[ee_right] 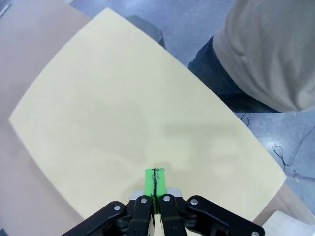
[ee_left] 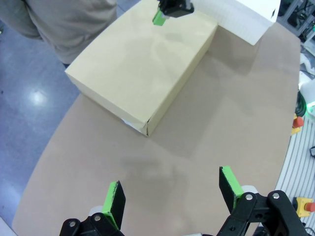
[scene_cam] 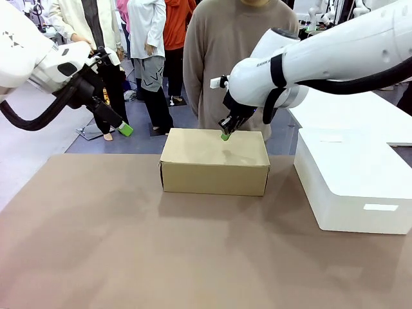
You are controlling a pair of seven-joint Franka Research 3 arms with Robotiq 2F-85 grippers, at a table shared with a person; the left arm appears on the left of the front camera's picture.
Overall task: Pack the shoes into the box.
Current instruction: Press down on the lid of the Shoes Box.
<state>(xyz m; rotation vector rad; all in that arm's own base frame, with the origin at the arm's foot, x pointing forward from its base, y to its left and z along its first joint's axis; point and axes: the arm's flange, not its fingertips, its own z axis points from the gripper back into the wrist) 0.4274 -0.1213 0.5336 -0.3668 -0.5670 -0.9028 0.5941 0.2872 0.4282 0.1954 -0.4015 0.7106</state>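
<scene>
Tan cardboard is what you are dealing with: the box [scene_cam: 214,161] sits near the middle of the table [scene_cam: 129,244], its flap lid down flat, so you cannot see the shoes, and whether they are already inside cannot be told from here. Your right gripper [scene_cam: 224,134] hangs over the top of the lid, well in from its far edge, with its green pads pressed together and nothing between them. That looks like a posture for pushing the lid down flat rather than for picking anything up, though whether the tips actually touch the cardboard cannot be made out. In the right wrist view the closed fingertips [ee_right: 156,183] point at the lid's broad top. Your left gripper [scene_cam: 123,128] is held well away, up at the table's far left, jaws spread wide and empty, probably parked clear of the work. A bigger white box [scene_cam: 354,180] stands just to the right of the shoebox. The person [scene_cam: 225,58] stands close behind it.
</scene>
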